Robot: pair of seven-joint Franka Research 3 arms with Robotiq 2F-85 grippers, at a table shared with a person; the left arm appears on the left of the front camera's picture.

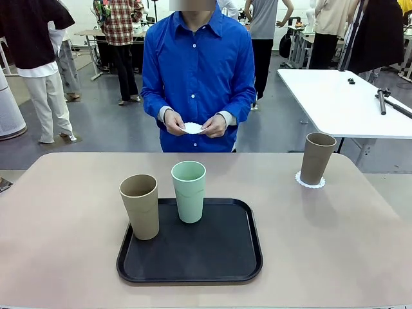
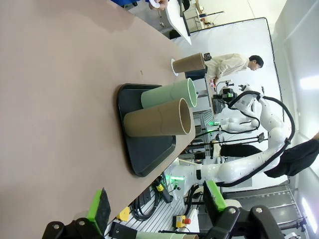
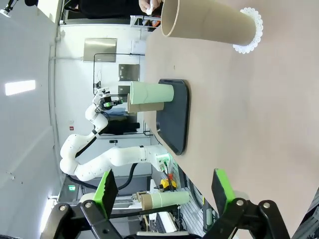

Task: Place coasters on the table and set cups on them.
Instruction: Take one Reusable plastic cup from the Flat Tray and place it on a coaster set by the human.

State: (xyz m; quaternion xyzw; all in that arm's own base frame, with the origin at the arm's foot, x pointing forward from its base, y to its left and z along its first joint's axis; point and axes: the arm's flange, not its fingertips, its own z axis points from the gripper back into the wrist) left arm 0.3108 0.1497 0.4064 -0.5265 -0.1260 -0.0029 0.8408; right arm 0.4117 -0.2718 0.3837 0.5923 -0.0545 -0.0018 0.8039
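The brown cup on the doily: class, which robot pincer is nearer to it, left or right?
Right. The right pincer has the cup close ahead; the left pincer sees it far off, beyond the tray.

Left end effector point(image 2: 155, 206) and right end effector point(image 3: 164, 191), each with fingers wide, green pads well apart.

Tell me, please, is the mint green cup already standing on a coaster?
No, the mint green cup stands directly on the black tray, beside a tan cup.
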